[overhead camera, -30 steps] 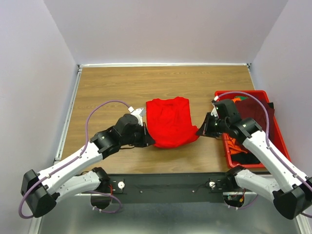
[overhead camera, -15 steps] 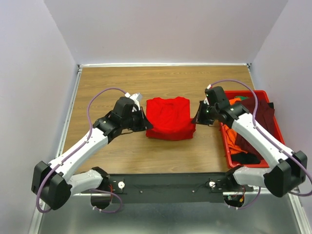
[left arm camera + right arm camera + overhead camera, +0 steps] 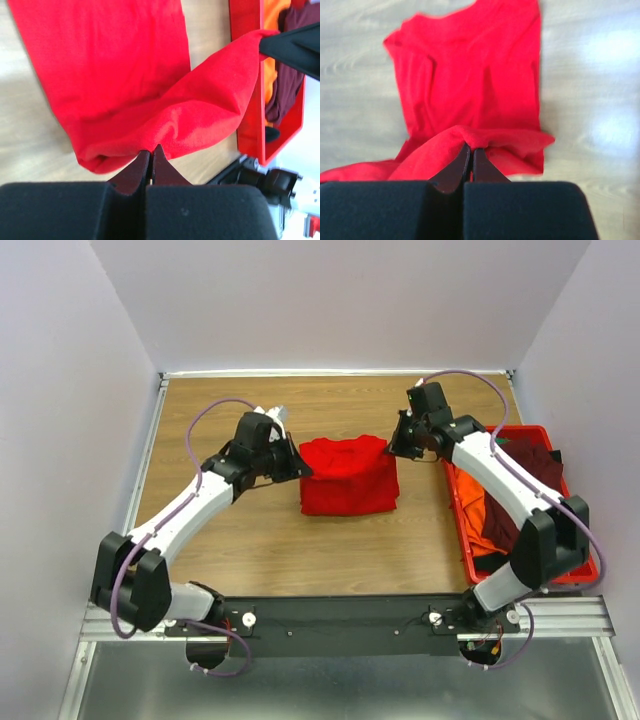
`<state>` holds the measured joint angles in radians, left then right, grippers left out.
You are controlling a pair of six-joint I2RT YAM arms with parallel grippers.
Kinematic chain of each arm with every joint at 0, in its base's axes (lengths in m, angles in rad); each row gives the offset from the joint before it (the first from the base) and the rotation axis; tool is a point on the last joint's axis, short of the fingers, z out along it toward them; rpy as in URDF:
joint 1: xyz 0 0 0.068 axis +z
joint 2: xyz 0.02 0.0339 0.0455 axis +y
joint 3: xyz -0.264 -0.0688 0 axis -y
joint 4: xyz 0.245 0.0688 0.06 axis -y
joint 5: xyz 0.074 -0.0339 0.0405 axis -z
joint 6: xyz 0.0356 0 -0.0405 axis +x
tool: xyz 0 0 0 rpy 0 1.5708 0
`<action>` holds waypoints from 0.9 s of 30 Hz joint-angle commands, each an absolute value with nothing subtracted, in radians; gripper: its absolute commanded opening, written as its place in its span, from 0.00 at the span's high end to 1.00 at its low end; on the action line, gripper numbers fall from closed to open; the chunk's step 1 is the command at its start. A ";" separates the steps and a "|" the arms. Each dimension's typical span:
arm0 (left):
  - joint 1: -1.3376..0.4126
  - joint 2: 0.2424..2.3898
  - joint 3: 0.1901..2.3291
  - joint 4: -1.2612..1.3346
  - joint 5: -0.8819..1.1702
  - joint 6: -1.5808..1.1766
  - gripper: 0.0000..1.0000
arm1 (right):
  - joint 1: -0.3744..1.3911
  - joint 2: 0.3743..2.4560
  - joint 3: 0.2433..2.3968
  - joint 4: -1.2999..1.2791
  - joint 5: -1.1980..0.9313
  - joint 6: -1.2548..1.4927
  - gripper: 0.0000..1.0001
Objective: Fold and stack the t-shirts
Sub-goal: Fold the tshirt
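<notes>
Both jaws, closed, are gripping the hem of the red t-shirt (image 3: 345, 480) mid-fold, next likely requiring lowering it at 12 o'clock, then releasing.

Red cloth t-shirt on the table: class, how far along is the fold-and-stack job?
Done: the red cloth t-shirt lies narrowed to a rectangle on the wooden table. In hand: the left hand and right hand, both shut on its edge, hold it doubled over the shirt. Left: release it, then fold the crumpled orange shirt and dark maroon shirt in the red plastic bin; no stack exists.
</notes>
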<state>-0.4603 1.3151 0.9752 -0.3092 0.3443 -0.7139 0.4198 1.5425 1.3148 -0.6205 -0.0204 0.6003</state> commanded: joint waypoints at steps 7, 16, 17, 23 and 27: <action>-0.322 1.710 1.228 -0.152 0.437 -0.654 1.00 | 0.290 1.879 1.601 -0.545 -0.086 0.566 0.92; -0.253 2.013 1.523 -0.099 0.419 -0.578 0.03 | 0.249 2.226 1.953 -0.534 -0.094 0.469 0.09; -0.247 1.994 1.511 -0.091 0.414 -0.586 0.03 | 0.247 2.218 1.950 -0.534 -0.080 0.462 0.08; -0.255 1.855 1.425 -0.117 0.308 -0.589 0.24 | 0.262 2.080 1.797 -0.512 -0.009 0.462 0.14; -0.293 1.801 1.323 -0.143 0.203 -0.618 0.50 | 0.317 1.970 1.603 -0.446 0.054 0.469 0.17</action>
<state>-0.2562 1.8477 1.4029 -0.1329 0.3214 -0.6041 0.2615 2.0632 1.7069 -0.4984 -0.0288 0.4740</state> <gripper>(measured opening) 0.584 0.839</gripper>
